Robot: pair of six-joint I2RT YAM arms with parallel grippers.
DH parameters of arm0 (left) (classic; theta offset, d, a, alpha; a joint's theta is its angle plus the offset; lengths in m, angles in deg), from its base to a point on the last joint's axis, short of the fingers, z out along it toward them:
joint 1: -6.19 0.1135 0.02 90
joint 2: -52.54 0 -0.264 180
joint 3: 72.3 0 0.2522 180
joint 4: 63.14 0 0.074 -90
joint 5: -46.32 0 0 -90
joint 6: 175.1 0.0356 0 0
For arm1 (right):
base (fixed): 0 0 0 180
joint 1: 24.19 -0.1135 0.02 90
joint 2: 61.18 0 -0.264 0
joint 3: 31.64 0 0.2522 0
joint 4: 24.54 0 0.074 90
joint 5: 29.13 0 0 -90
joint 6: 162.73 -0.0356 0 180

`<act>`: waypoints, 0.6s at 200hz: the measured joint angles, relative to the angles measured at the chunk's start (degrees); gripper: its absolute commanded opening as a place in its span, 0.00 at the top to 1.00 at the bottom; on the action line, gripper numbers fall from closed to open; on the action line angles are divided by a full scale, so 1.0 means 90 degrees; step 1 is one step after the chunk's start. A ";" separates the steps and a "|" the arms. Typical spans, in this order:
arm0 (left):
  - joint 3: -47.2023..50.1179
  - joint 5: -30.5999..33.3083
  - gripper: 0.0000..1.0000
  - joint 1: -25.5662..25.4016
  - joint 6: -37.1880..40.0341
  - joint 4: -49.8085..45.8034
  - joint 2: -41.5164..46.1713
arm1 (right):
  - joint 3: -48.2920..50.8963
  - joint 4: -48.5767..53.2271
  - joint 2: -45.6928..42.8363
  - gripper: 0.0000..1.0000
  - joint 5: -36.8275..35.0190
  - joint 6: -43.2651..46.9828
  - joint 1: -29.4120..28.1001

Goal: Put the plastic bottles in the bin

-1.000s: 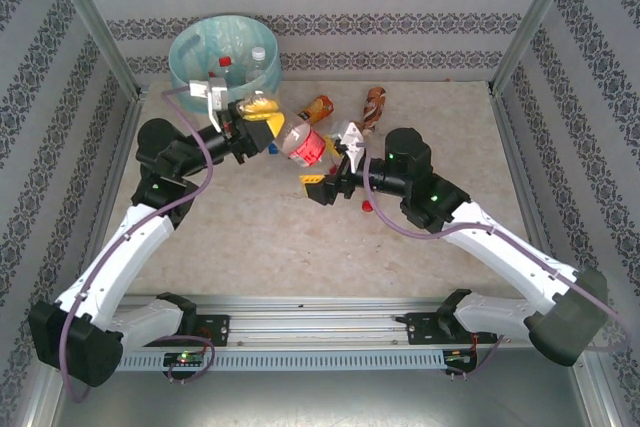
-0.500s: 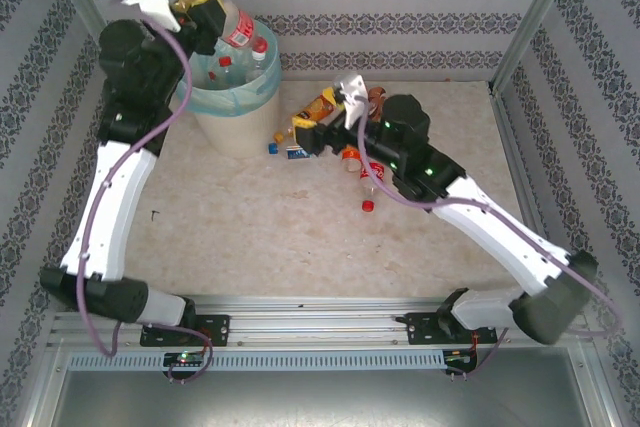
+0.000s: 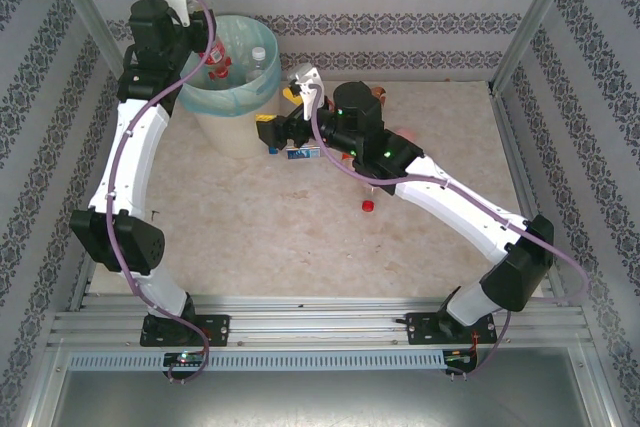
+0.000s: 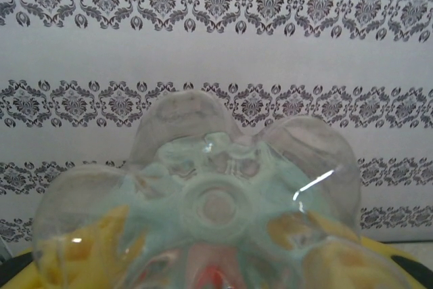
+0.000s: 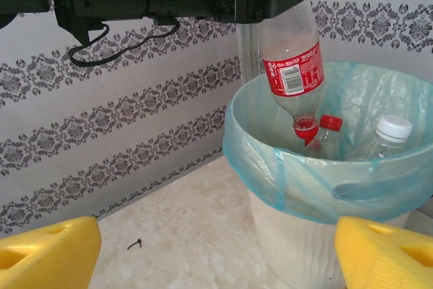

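step: drop of one bottle into the bin, judged close to release.
left end effector [image 5: 277, 5]: part closed on the base of a clear, red-label bottle [image 5: 292, 65]; raised above the bin [image 5: 284, 235].
bottle: hung cap down, neck already below the rim, body above it; upside down, likely to lead with the narrow end and clear the bag edge.
bin: at the far left corner of the worktop [image 3: 250, 237]; teal bag [image 5: 270, 160] folded over the rim; inside, a red-cap bottle [image 5: 329, 126] and a white-cap bottle [image 5: 392, 130], caps up.
left wrist view: petal-shaped bottle base close up, yellow pads [image 4: 338, 255] low on either side.
right end effector [image 3: 278, 115]: wide open, nothing between the yellow fingers [image 5: 47, 248]; high, just right of the bin and aimed at it; probably kept off the rim to leave the drop path free.
left to do: blue-label bottle [image 3: 300, 152] by the right end effector, near the foot of the bin; brown bottle [image 3: 379, 97] partly hidden behind the right arm toward the far edge, others there too blurred to count; red-cap, red-label bottle [image 3: 367, 206] mid worktop, partly hidden by the right arm.
progress: well under way by the look of it, several bottles yet to go.
next move: plain opening of the left end effector; cap already inside, so little aim needed.
risk: snag of the bag edge, or a bounce off the bottles below.
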State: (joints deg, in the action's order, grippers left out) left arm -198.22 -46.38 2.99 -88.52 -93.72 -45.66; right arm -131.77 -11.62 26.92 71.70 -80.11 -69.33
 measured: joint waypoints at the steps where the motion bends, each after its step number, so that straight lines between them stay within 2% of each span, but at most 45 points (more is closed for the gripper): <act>1: 0.0000 0.0000 0.77 0.0000 0.0005 -0.0002 0.0000 | 0.0000 0.0000 0.0000 0.11 -0.0002 0.0000 0.0000; 48: 0.0257 -0.0007 0.76 0.0000 0.0199 -0.0155 -0.0049 | 0.0073 0.0027 -0.0002 0.11 -0.0134 -0.0027 0.0000; 120: 0.1690 0.0007 0.76 0.0000 0.0267 0.0185 -0.0299 | 0.0291 0.0126 -0.0005 0.12 -0.0274 -0.0027 0.0000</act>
State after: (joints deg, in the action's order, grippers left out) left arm -183.00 -46.31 2.99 -86.11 -92.06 -48.34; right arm -129.15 -10.48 26.88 69.23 -80.35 -69.33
